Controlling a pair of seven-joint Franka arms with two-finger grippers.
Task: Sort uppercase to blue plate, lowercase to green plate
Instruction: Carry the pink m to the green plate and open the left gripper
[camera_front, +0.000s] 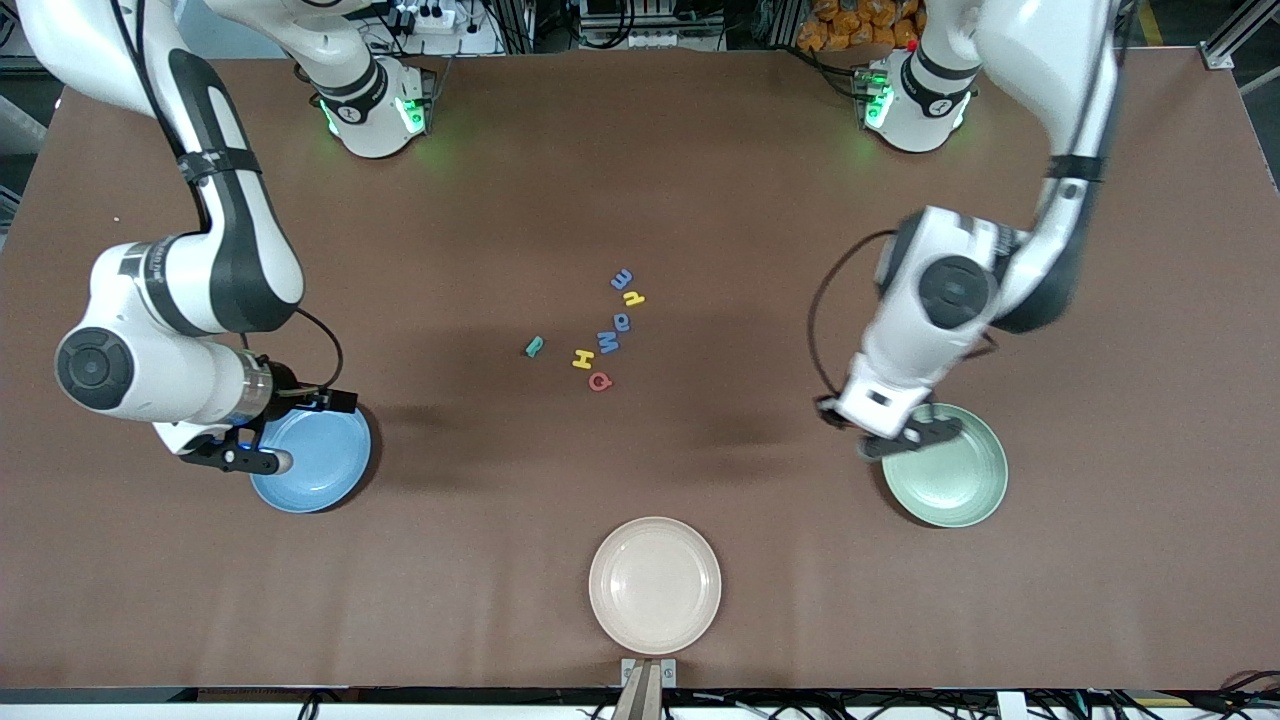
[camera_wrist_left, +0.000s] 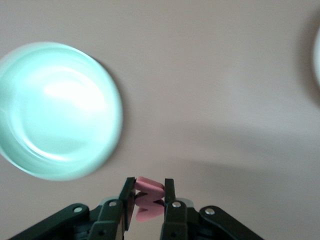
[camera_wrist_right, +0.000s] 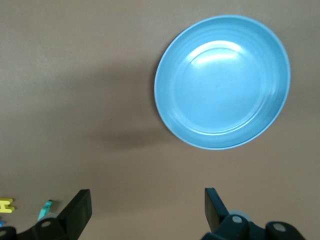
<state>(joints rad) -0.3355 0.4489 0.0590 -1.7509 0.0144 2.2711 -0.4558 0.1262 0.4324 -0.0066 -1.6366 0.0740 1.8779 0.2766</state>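
My left gripper hangs over the rim of the green plate, at the side toward the table's middle, and is shut on a red lowercase w. In the left wrist view the green plate lies off to one side of the fingers. My right gripper stands open and empty at the edge of the blue plate. Both plates hold nothing. Mid-table lie the blue e, yellow d, blue a, blue M, yellow H, red Q and teal R.
A cream plate sits at the table's edge nearest the front camera, between the two coloured plates. Bare brown tabletop surrounds the cluster of letters. The right wrist view shows the blue plate, the H and the R.
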